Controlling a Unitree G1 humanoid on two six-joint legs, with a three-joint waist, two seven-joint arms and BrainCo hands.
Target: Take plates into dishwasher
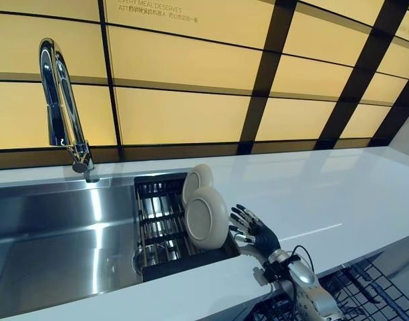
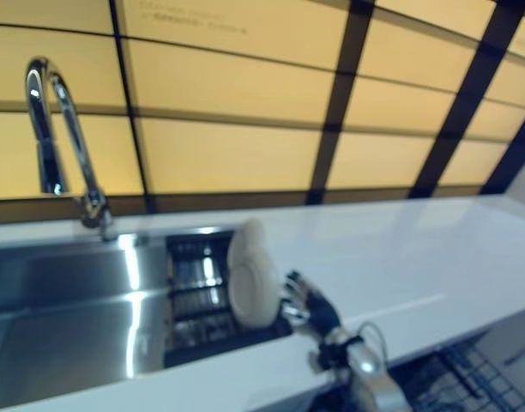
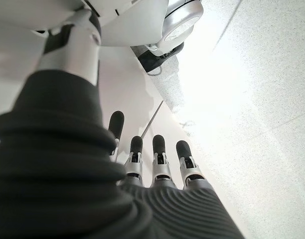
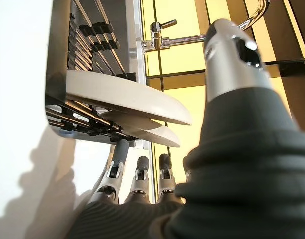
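Two cream plates [image 1: 206,217] are standing on edge in the black drying rack [image 1: 163,221], which is sitting in the right end of the steel sink [image 1: 51,234], right of the chrome faucet [image 1: 61,100]. The right hand [image 1: 254,231] is hovering just right of the nearer plate, over the white countertop [image 1: 325,194], fingers spread and holding nothing. The left hand [image 3: 152,159] is hanging straight-fingered and empty, seen only by its wrist camera.

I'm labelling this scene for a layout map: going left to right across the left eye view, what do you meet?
Faucet → sink basin → black drying rack → near plate standing in the rack → right hand, fingers spread, beside that plate → white countertop.
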